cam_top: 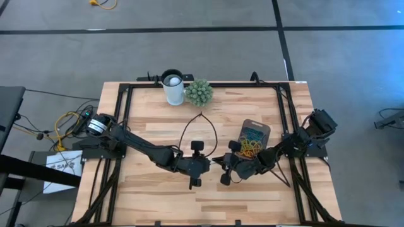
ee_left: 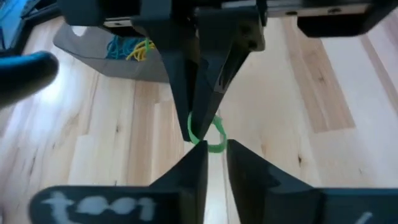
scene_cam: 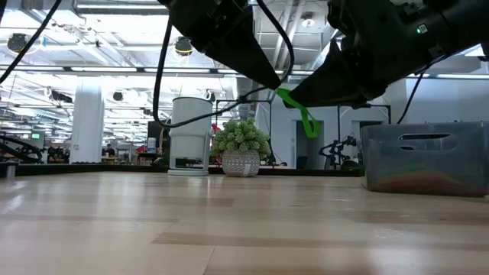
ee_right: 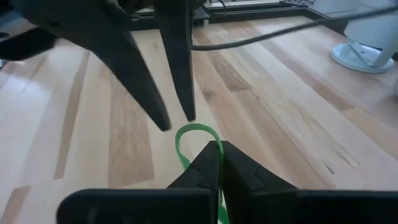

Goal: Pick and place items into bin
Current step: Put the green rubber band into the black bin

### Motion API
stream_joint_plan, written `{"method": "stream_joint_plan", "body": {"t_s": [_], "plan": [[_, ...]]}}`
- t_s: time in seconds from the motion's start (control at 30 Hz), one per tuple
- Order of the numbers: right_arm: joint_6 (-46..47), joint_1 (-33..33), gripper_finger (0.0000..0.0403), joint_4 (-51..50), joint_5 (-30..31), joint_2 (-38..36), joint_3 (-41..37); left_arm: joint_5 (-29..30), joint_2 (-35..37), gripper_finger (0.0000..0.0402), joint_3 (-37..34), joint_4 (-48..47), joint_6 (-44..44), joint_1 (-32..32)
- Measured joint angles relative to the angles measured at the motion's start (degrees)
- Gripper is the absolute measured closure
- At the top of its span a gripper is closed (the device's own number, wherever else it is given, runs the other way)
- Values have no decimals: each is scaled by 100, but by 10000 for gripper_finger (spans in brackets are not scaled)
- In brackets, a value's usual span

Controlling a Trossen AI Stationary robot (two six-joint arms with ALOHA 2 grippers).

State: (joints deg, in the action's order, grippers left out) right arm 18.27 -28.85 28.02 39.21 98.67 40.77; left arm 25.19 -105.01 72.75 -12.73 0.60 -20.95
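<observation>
Green rubber band (scene_cam: 299,111) midair between grippers, near bin (scene_cam: 425,156); right gripper (ee_right: 214,149) pinched shut on it, left gripper (ee_left: 214,146) fingers slightly parted. Featherlight, floppy, stretchy; pinch one strand

A grey floor (cam_top: 208,53) crossed by dark lines is seen around the light wooden tabletop (cam_top: 158,189), with a yellow cable (cam_top: 101,4) lying far off near the edge of the high view and a white sheet (cam_top: 60,171) lying on the floor beside the tabletop. Beyond the tabletop, in the low view, a wide hall is shown, with a white round column (scene_cam: 86,122), bright ceiling lights (scene_cam: 114,38) among pipes and beams, and a pale wall (scene_cam: 451,99) at the far side.
</observation>
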Motion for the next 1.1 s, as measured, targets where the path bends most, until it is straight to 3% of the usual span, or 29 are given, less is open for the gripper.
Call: {"method": "stream_joint_plan", "body": {"t_s": [0.17, 0.3, 0.4, 0.5, 0.6, 0.73, 0.8, 0.87, 1.1], "plan": [[125, -43, 402, -521, 523, -262, -2, 563, 0, 319, 0, -120, 49, -41], [154, -213, 402, -1589, 1401, -1155, -2, 1355, 0, 313, 0, -466, 367, -90], [188, -356, 402, -2232, 1804, -2057, -2, 1518, 2, 313, -2, -862, 602, -90], [480, -413, 403, -2935, 1747, -2847, 0, 1524, 2, 314, -2, -1172, 717, -90], [1335, -454, 403, -4289, 1726, -3513, 0, 1642, 2, 314, -4, -1384, 896, -83], [4045, -328, 403, -7003, 1059, -3937, -4, 2005, 2, 315, -4, -1520, 982, -81], [5041, -315, 403, -7889, 674, -3879, -86, 2083, 2, 315, -4, -1542, 940, -74], [5436, -325, 403, -8143, 508, -3752, -161, 2123, 2, 315, -4, -1528, 899, -39], [5481, -139, 402, -8038, -171, -2973, -187, 2133, 2, 315, -4, -1487, 1023, 176]]}}
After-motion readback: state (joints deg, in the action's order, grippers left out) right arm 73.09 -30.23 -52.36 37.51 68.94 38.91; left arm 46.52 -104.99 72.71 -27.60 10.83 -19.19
